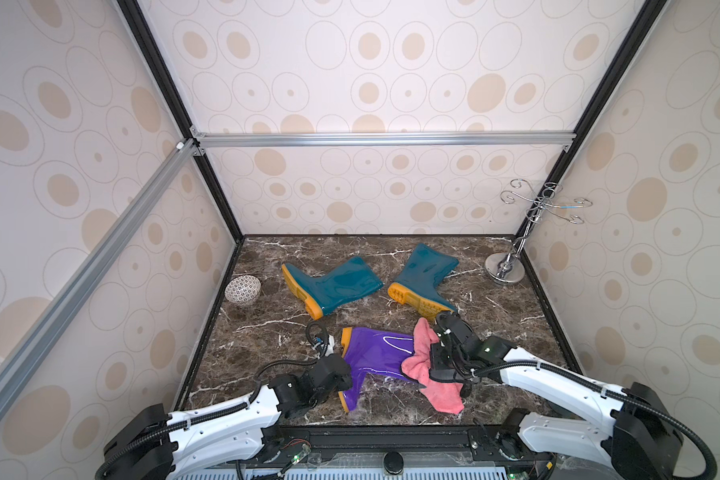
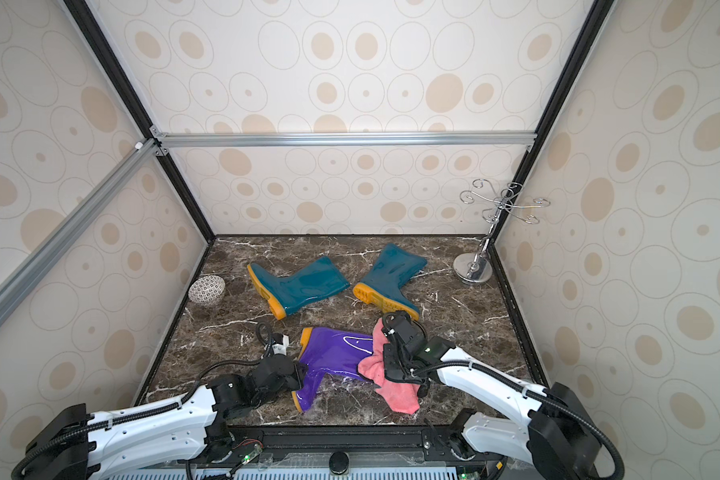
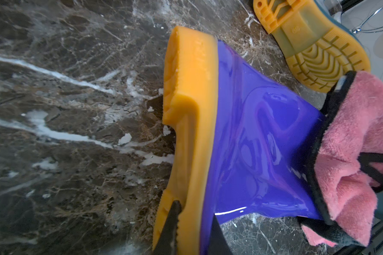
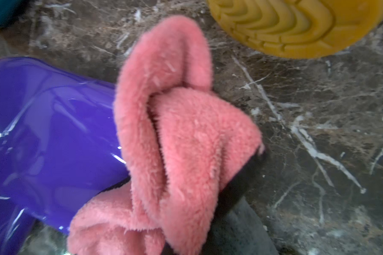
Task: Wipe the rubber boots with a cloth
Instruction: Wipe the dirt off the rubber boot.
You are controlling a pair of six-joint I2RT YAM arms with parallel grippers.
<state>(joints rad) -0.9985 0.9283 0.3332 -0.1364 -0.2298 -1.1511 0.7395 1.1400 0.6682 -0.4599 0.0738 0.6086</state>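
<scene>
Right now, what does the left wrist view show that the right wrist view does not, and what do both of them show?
Only the left wrist view: the orange sole of the purple boot, the left gripper closed on that sole's edge, and part of the chrome stand. Only the right wrist view: a teal sliver at the frame edge, probably the second teal boot. Both: the purple boot, the pink cloth, one teal boot's treaded sole and the marble table.

The left teal boot (image 1: 341, 286) and right teal boot (image 1: 425, 272) lie on their sides at the back. The glossy purple boot (image 1: 375, 353) lies nearer, with the pink cloth (image 1: 418, 365) bunched over its shaft end.
</scene>
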